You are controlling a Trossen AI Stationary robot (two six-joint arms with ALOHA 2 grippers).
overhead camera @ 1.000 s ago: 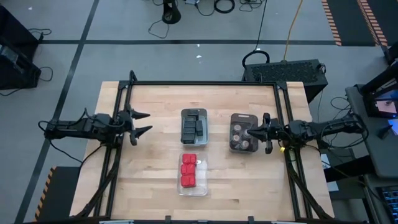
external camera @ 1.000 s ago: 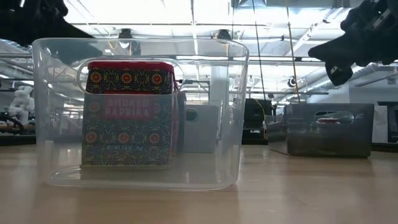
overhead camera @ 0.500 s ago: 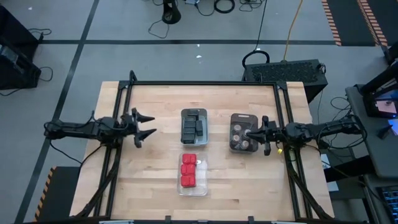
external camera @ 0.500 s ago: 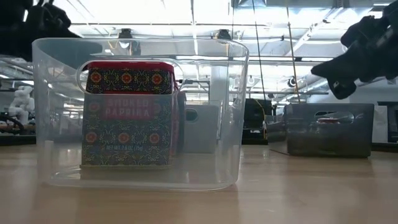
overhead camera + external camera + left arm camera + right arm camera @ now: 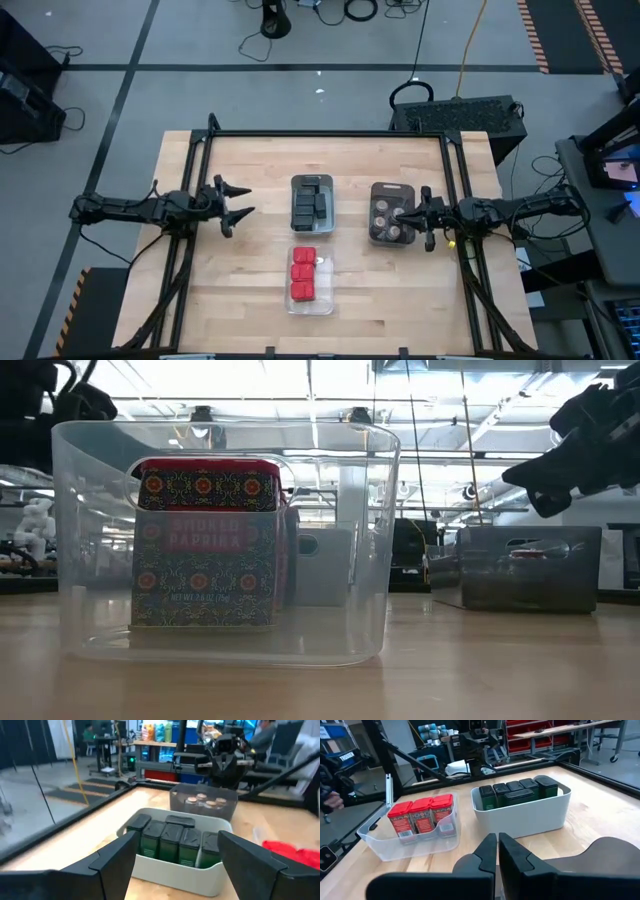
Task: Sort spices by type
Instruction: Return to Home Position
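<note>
The spices sit sorted in three trays at mid-table. Several dark tins [image 5: 312, 205] stand in a pale tray [image 5: 170, 875]. Three red tins [image 5: 303, 275] stand in a clear tray [image 5: 380, 560] nearer the front edge. Round jars with tan tops [image 5: 202, 800] stand in a dark smoky tray [image 5: 376, 190]. My left gripper [image 5: 240, 200] hangs open, left of the pale tray, pointing level at it with nothing between its fingers. My right gripper [image 5: 400, 213] is shut and hovers over the dark tray's right side, clear of its rim in the low view.
A black frame [image 5: 320, 134] runs along the table's far edge and down both sides. Bare wood lies between my left gripper and the pale tray, and along the near edge beside the clear tray. A black case [image 5: 460, 112] sits beyond the far right corner.
My left gripper has sunk and reached a little toward the table's right, nearer the pale tray, staying open. My right gripper has dropped slightly over the dark tray, still shut. The trays and spices have kept their places.
</note>
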